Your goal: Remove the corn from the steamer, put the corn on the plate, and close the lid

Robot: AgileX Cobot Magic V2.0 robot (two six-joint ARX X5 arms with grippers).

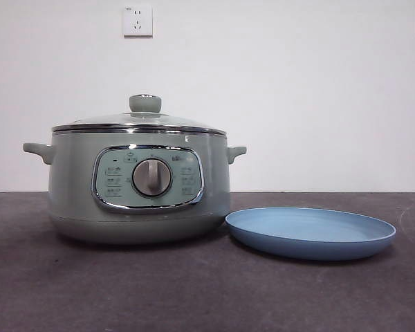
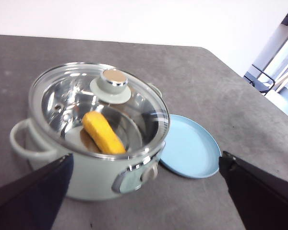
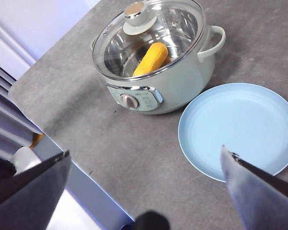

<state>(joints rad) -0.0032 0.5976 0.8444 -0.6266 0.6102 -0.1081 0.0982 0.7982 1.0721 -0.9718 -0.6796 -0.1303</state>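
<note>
The sage-green steamer [image 1: 138, 183] stands on the dark table with its glass lid [image 1: 140, 121] on. The yellow corn [image 2: 103, 133] lies inside and shows through the lid in both wrist views [image 3: 151, 57]; it is hidden in the front view. The empty light-blue plate [image 1: 311, 232] lies right beside the steamer. My left gripper [image 2: 144, 191] hangs open and empty high above the steamer [image 2: 96, 143] and plate [image 2: 189, 146]. My right gripper [image 3: 144, 184] hangs open and empty high above the table near the plate [image 3: 240, 127]. Neither gripper shows in the front view.
The lid's green knob [image 3: 136, 14] sticks up at the centre of the lid. The steamer's side handles [image 1: 40, 151] jut out on both sides. The table edge [image 3: 62, 148] runs close to the steamer's dial side. A wall socket [image 1: 137, 21] is behind.
</note>
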